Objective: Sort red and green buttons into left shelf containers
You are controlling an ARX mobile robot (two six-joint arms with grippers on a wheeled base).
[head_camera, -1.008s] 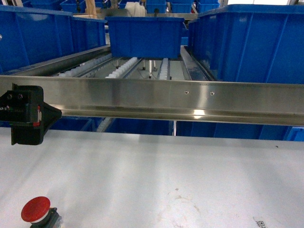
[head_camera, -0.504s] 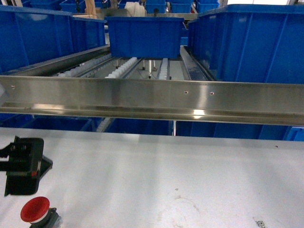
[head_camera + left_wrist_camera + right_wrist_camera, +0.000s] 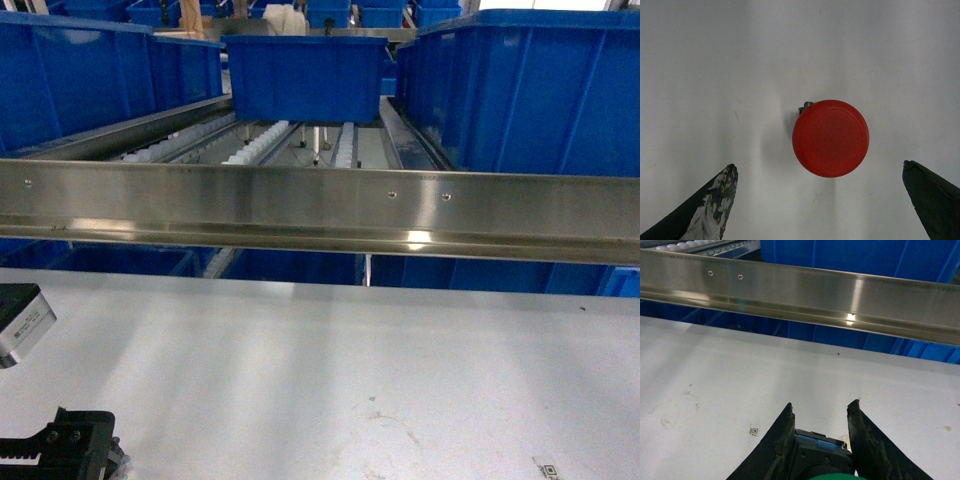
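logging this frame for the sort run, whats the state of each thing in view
red button: upright on the white table, cap up, untouched
left gripper: open, straddling the red button from above, no contact
right gripper: shut on the green button, dark body between its fingers
blue bins: on the shelf behind the steel rail, contents not visible

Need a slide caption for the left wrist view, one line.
Open left claw poised directly above the red button on the white table, fingertips apart on either side.
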